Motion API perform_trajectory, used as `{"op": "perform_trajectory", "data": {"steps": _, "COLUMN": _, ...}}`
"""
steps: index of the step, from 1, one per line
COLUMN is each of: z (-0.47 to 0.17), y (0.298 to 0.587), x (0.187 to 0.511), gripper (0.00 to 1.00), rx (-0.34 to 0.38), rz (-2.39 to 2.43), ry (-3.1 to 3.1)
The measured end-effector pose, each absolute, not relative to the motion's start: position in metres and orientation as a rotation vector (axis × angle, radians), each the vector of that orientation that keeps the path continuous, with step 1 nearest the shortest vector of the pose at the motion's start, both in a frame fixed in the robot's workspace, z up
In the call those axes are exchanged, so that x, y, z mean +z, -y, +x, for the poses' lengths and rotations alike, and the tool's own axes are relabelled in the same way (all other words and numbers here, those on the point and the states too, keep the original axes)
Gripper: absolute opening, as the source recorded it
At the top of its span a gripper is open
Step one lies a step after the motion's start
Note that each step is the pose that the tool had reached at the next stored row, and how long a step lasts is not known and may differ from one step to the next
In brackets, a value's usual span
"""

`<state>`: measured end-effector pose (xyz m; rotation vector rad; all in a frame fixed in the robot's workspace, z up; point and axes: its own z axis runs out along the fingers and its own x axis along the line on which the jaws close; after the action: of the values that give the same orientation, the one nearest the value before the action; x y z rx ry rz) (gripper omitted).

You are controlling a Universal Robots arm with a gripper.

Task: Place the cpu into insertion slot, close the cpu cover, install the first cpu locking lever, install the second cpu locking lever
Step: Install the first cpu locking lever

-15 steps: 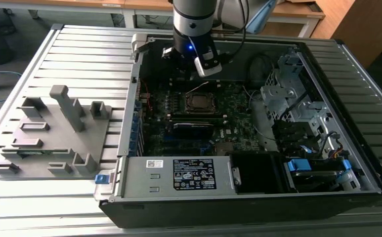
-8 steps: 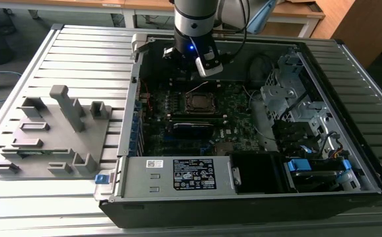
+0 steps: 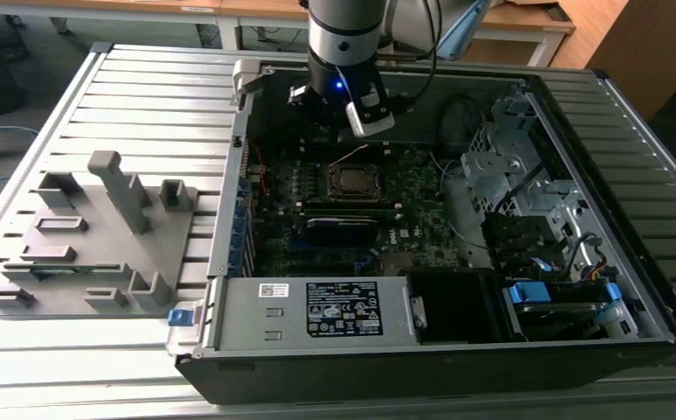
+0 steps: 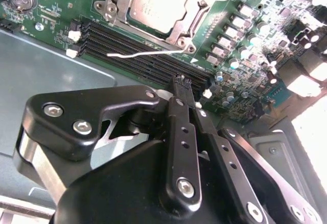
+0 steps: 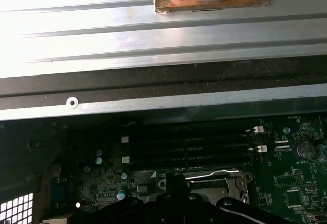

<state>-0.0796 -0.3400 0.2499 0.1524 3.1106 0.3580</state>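
We are looking down at a slant from high up in the exterior view, standing well back and taking in the whole open computer case point(image 3: 431, 350) lying on the slatted tabletop point(image 3: 139, 96), with the arm point(image 3: 344, 39) hanging over its far end. In the second wrist view we are sitting close behind the gripper point(image 4: 186, 89) and facing steeply down past it at the motherboard point(image 4: 255, 55). In the first wrist view we are facing flatter, across the board and over the case wall point(image 5: 163, 101) to the tabletop beyond. Both wrist views are sharing the insertion slot point(image 4: 190, 32) point(image 5: 214, 180) and the memory slots point(image 4: 138, 50) point(image 5: 189, 147); the exterior view is showing these small, mid-case.
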Motion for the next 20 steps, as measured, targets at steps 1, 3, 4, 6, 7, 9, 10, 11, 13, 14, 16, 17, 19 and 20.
{"op": "perform_trajectory", "data": {"steps": 1, "z": -0.080, "y": 0.340, "x": 0.250, "gripper": 0.11, "rx": 0.358, "rz": 0.152, "ry": -3.111}}
{"op": "perform_trajectory", "data": {"steps": 3, "z": -0.079, "y": 0.340, "x": 0.250, "gripper": 0.11, "rx": 0.358, "rz": 0.152, "ry": -3.111}}
{"op": "perform_trajectory", "data": {"steps": 4, "z": -0.079, "y": 0.340, "x": 0.250, "gripper": 0.11, "rx": 0.358, "rz": 0.152, "ry": -3.111}}
{"op": "perform_trajectory", "data": {"steps": 6, "z": -0.077, "y": 0.340, "x": 0.250, "gripper": 0.11, "rx": 0.358, "rz": 0.152, "ry": -3.111}}
{"op": "perform_trajectory", "data": {"steps": 7, "z": -0.077, "y": 0.340, "x": 0.250, "gripper": 0.11, "rx": 0.358, "rz": 0.152, "ry": -3.111}}
{"op": "perform_trajectory", "data": {"steps": 9, "z": -0.077, "y": 0.340, "x": 0.250, "gripper": 0.11, "rx": 0.358, "rz": 0.152, "ry": -3.110}}
{"op": "perform_trajectory", "data": {"steps": 10, "z": -0.077, "y": 0.340, "x": 0.250, "gripper": 0.11, "rx": 0.358, "rz": 0.152, "ry": -3.111}}
{"op": "perform_trajectory", "data": {"steps": 11, "z": -0.077, "y": 0.340, "x": 0.250, "gripper": 0.11, "rx": 0.358, "rz": 0.152, "ry": -3.111}}
{"op": "perform_trajectory", "data": {"steps": 13, "z": -0.076, "y": 0.340, "x": 0.250, "gripper": 0.11, "rx": 0.358, "rz": 0.152, "ry": -3.111}}
{"op": "perform_trajectory", "data": {"steps": 14, "z": -0.075, "y": 0.340, "x": 0.250, "gripper": 0.11, "rx": 0.358, "rz": 0.152, "ry": -3.111}}
{"op": "perform_trajectory", "data": {"steps": 16, "z": -0.072, "y": 0.340, "x": 0.249, "gripper": 0.11, "rx": 0.358, "rz": 0.152, "ry": -3.111}}
{"op": "perform_trajectory", "data": {"steps": 17, "z": -0.070, "y": 0.340, "x": 0.249, "gripper": 0.11, "rx": 0.358, "rz": 0.152, "ry": -3.111}}
{"op": "perform_trajectory", "data": {"steps": 19, "z": -0.067, "y": 0.340, "x": 0.249, "gripper": 0.11, "rx": 0.358, "rz": 0.152, "ry": -3.111}}
{"op": "perform_trajectory", "data": {"steps": 20, "z": -0.066, "y": 0.340, "x": 0.249, "gripper": 0.11, "rx": 0.358, "rz": 0.152, "ry": -3.111}}
